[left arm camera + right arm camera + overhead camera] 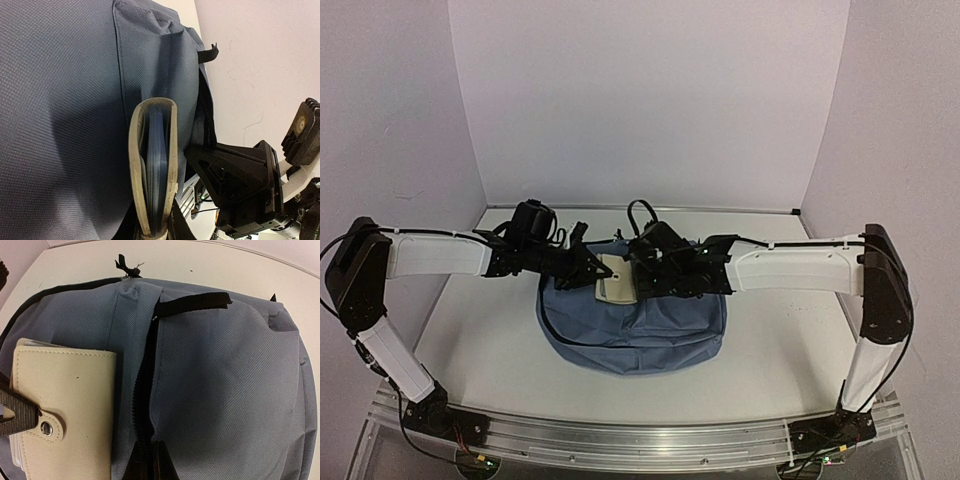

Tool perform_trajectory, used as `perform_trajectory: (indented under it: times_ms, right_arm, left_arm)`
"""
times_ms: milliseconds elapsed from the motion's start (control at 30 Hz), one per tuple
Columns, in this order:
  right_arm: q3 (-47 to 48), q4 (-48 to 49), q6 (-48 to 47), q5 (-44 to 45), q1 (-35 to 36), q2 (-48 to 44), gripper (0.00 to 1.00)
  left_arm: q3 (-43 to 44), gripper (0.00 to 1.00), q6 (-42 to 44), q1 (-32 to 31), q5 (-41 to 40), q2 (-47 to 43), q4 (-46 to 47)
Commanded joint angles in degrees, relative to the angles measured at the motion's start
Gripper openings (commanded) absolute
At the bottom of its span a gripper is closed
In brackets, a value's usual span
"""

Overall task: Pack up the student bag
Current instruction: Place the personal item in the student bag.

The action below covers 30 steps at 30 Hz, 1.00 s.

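While my arms reach in from both sides of the overhead frame, my left gripper (592,272), just left of centre, is clamped on a cream wallet (616,280). I hold it over the upper left part of the student bag (630,335). The slate-blue bag lies mid-frame on the white table (770,350). Seen from my right wrist, the wallet fills the lower left, its snap tab (47,427) beside my dark left finger (15,412). A dark zipper (142,390) runs down the middle, below a black webbing loop (192,302). Just right of centre overhead, my right gripper (650,280) is closed above the bag. I cannot tell whether it pinches anything.
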Motion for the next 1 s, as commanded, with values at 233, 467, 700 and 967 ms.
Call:
perform_trajectory:
  times_ms: [233, 467, 700, 967]
  right_arm:
    - [-0.5, 1.3, 1.6, 2.0, -0.2, -6.6, 0.00]
    - [-0.8, 1.4, 2.0, 1.8, -0.2, -8.1, 0.00]
    - [-1.4, 3.5, 0.9, -1.3, -0.2, -9.2, 0.00]
    - [-3.8, 8.2, 1.9, -5.4, -0.3, -9.7, 0.00]
  left_arm:
    - [6.7, 0.00, -0.8, -0.8, 6.8, 4.7, 7.2]
    - [10.0, 0.00, -0.3, -0.9, 6.0, 10.0, 1.8]
    - [11.2, 0.00, -2.4, -1.0, 6.6, 13.4, 4.8]
    - [18.9, 0.00, -4.9, -5.2, 7.4, 19.2, 10.2]
